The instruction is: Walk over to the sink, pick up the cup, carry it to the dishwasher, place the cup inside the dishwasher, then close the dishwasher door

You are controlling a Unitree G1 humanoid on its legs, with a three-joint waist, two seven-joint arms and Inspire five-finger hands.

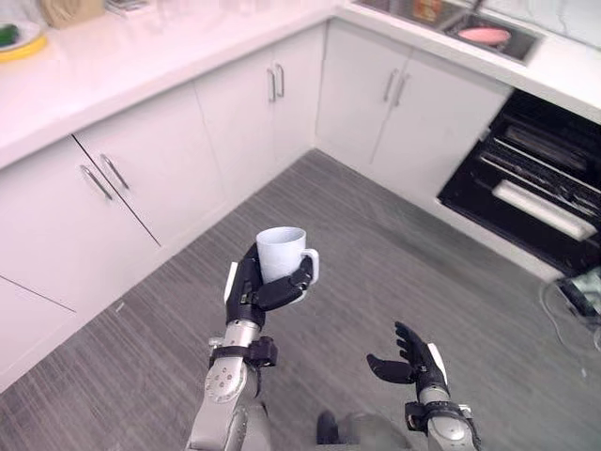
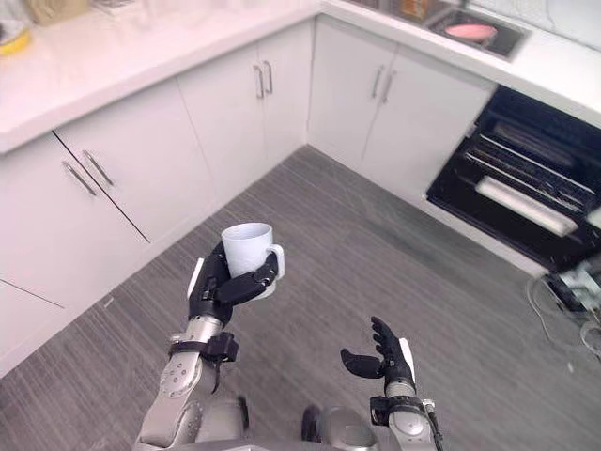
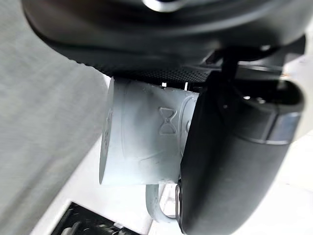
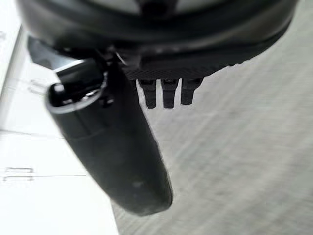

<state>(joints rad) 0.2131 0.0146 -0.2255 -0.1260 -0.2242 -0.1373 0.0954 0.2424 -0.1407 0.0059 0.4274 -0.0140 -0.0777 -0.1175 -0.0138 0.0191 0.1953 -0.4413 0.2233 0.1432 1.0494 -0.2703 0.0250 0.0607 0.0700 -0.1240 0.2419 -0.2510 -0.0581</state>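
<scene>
Above the grey floor, left of centre, the left hand grips the white cup upright, fingers curled round it. To its right the right hand hangs empty, fingers relaxed. Farther right the dishwasher stands open under the worktop.

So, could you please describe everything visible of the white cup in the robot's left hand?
The plain white, ceramic-looking cup is a mug with one loop handle on its right side. It stands upright, mouth up, in mid-air over the grey floor, the dark left hand curled round its lower body. A small hourglass mark is embossed on its wall.
</scene>
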